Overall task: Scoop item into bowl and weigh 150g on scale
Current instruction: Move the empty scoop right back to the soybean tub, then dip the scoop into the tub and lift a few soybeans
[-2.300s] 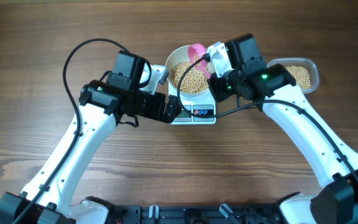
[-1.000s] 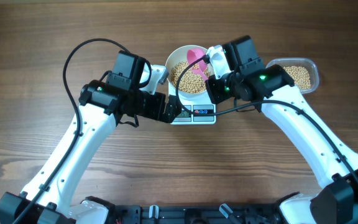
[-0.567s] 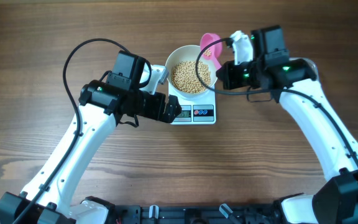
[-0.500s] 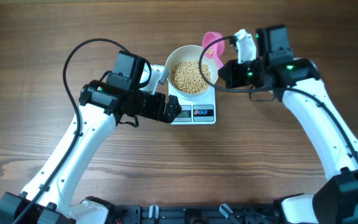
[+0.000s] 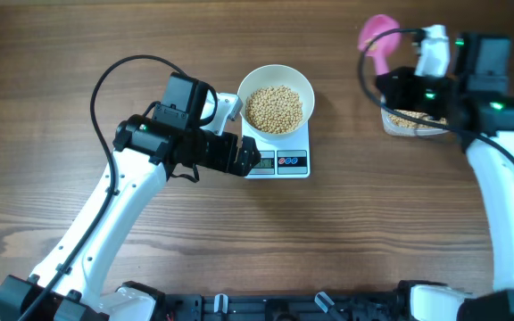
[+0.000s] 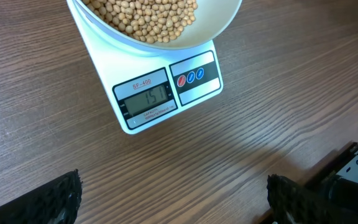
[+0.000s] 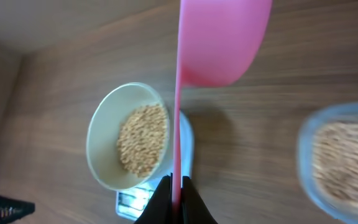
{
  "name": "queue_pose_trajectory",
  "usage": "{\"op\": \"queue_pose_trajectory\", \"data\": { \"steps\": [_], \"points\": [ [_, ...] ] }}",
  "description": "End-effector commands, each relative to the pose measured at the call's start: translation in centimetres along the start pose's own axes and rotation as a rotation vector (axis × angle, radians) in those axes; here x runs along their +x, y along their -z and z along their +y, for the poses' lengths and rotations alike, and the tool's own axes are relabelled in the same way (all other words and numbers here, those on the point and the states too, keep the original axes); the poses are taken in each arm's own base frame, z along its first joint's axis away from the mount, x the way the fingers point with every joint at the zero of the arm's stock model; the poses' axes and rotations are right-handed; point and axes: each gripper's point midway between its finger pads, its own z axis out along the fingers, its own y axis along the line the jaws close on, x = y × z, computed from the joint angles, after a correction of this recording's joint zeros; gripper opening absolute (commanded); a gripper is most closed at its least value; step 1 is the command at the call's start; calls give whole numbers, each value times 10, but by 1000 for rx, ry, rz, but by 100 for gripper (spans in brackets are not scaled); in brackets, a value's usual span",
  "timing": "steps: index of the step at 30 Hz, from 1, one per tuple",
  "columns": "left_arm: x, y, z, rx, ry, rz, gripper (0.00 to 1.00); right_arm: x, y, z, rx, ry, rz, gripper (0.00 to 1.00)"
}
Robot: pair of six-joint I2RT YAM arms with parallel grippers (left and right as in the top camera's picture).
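Surface: brown wood-grain table (image 5: 78,36); it fills most views, but its edge shows at the top left of the right wrist view.
Scale: the white scale (image 6: 166,93) lies flat near the middle of the table, its front edge toward the robot.
Display: the grey display (image 6: 145,99) seems to read 151; three round buttons (image 6: 191,76) sit just right of it.
Bowl: the white bowl (image 5: 277,82) stands on the scale and covers its rear part.
Beans: tan beans (image 5: 275,107) lie heaped inside the bowl.
Left gripper: the left gripper (image 6: 173,202) hovers at the scale's front left corner, its fingers spread wide and holding nothing.
Right gripper: the right gripper (image 7: 174,200) is pinched tight on the thin handle of a pink scoop (image 5: 377,34), at the far right of the table and well apart from the bowl.
Scoop: it is held above the wood just left of the container; what is in it cannot be told.
Container: a clear container (image 5: 413,123) of more beans sits at the right, partly under the right arm.
In the way: from overhead the left wrist covers the scale's front left corner.
Cables: black cables (image 5: 105,80) loop over each arm.
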Motion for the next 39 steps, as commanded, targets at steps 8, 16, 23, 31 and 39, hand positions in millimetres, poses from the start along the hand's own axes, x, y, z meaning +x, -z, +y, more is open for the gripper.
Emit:
{"op": "queue_pose_trajectory", "data": {
  "steps": [8,16,23,31,39],
  "points": [
    [-2,0,-2,10,-16,-1,100,15,61,-119,465,-44,37,4],
    [-2,0,-2,9,-16,-1,100,25,70,-139,637,130,136,4],
    [-2,0,-2,10,-16,-1,100,32,52,-136,690,255,231,4],
    [-2,0,-2,10,-16,-1,100,41,43,-151,793,297,323,4],
    [-2,0,-2,10,-16,-1,100,46,23,-126,611,224,291,4]
  ]
}}
